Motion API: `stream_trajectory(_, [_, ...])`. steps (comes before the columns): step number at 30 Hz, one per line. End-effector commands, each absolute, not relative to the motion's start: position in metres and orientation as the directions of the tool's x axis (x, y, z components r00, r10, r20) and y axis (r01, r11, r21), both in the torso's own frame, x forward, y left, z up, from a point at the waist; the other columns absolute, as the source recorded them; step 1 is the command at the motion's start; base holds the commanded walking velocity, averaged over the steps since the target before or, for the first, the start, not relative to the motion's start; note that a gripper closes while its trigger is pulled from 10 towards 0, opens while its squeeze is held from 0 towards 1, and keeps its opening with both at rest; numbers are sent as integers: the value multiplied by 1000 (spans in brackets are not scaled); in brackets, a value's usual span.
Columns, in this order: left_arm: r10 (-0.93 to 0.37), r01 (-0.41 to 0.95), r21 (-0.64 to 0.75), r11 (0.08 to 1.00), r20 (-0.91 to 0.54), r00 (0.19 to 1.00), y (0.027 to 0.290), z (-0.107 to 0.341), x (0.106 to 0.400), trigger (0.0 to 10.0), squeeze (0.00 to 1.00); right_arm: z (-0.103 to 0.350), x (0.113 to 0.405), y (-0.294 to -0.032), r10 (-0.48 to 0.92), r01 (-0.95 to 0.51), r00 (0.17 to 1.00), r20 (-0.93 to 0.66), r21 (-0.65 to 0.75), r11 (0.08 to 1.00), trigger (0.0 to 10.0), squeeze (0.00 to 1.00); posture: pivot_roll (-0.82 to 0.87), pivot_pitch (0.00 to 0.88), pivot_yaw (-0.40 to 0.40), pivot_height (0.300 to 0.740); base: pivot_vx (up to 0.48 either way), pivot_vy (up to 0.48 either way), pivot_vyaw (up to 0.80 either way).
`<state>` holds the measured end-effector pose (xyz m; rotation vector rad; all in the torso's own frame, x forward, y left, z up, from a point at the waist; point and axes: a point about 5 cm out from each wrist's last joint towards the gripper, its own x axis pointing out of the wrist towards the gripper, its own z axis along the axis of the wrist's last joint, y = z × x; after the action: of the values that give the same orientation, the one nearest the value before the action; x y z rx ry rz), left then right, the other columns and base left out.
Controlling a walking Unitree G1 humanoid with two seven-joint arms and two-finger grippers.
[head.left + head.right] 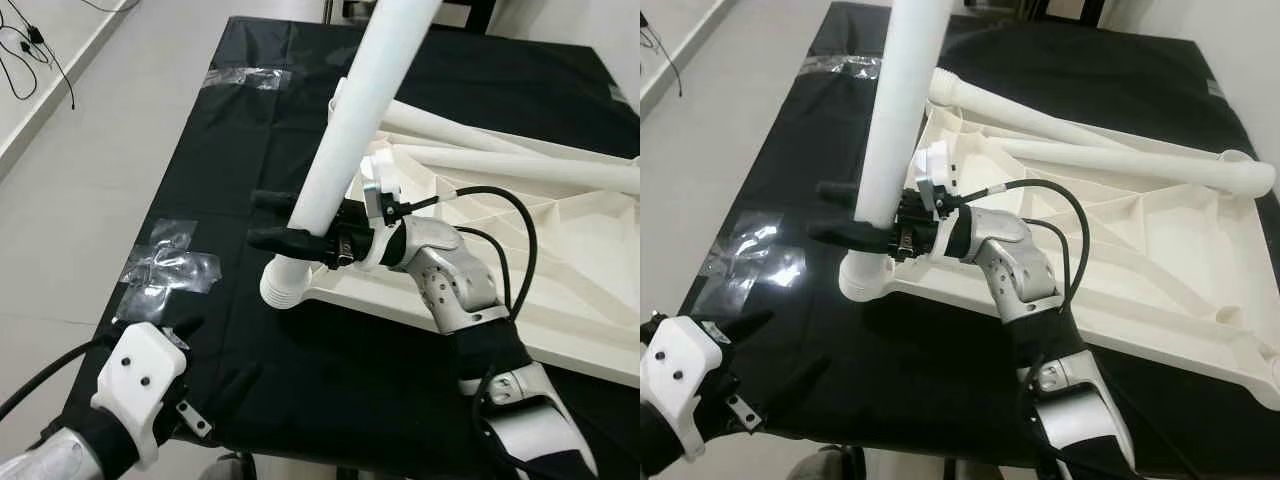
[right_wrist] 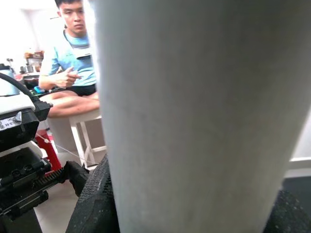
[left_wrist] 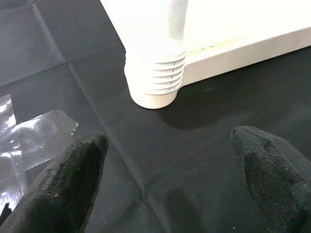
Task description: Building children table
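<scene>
The white plastic tabletop (image 1: 560,250) lies upside down on a black-covered table (image 1: 200,180). A white tube leg (image 1: 350,130) stands tilted in the ribbed corner socket (image 3: 155,82) at the tabletop's near left corner. My right gripper (image 1: 255,218) is shut on this leg just above the socket, one black finger on each side. Two more white legs (image 1: 1120,160) lie across the tabletop's ribbed underside. My left gripper (image 3: 167,170) hangs open low over the black cloth, a short way in front of the socket, holding nothing.
Patches of clear tape (image 1: 165,265) shine on the cloth at the left and far left. Cables (image 1: 30,50) lie on the floor beyond the table's left edge. A person (image 2: 73,58) sits on a white stool in the right wrist view.
</scene>
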<state>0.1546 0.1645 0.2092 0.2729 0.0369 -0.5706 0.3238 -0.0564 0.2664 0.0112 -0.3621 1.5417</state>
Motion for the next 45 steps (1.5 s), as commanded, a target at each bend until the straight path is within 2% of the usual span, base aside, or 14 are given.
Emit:
stream_trajectory(1, [-543,556,238,796,-126,831,162,206,153,10000,0,259,326,-53,981,-978,-27,191,-209,14,10000,0,136,326,-84,740,0,0,0])
stream_trajectory(11, [-548,558,238,795,-112,829,160,207,157,10000,0,251,338,-57,994,-975,-64,87,-216,-44,10000,0,134,328,-102,740,0,0,0])
stream_trajectory(17, [-550,558,242,794,-107,828,160,208,160,10000,0,251,342,-55,990,-963,-141,-12,-232,-140,10000,0,136,332,-110,740,0,0,0])
stream_trajectory(23, [-549,557,243,794,-105,829,160,208,161,10000,0,250,345,-55,989,-963,-141,-35,-226,-145,10000,0,138,337,-111,740,0,0,0])
stream_trajectory(26, [-550,557,245,794,-105,829,160,209,161,10000,0,242,337,-58,950,-921,-262,-169,-250,-298,10000,0,138,340,-110,740,0,0,0])
stream_trajectory(27, [-550,557,245,794,-105,829,160,209,161,10000,0,242,337,-58,950,-921,-262,-169,-250,-298,10000,0,138,340,-110,740,0,0,0])
stream_trajectory(28, [-550,557,244,793,-105,829,160,209,161,10000,0,239,332,-58,929,-902,-304,-213,-248,-352,10000,0,137,342,-109,740,0,0,0])
stream_trajectory(30, [-550,558,244,793,-106,828,160,209,161,10000,0,236,329,-58,910,-887,-332,-250,-245,-391,10000,0,137,343,-109,740,0,0,0])
stream_trajectory(39, [-549,557,246,793,-107,829,161,209,161,10000,0,233,323,-55,862,-859,-380,-335,-219,-463,10000,0,139,345,-111,740,0,0,0])
stream_trajectory(43, [-549,557,246,793,-107,829,161,209,160,10000,0,235,324,-53,858,-859,-390,-334,-202,-470,10000,0,140,348,-113,740,0,0,0])
stream_trajectory(45, [-548,555,245,795,-104,830,160,209,160,10000,0,243,330,-47,885,-883,-392,-252,-166,-439,10000,0,138,347,-120,740,0,0,0])
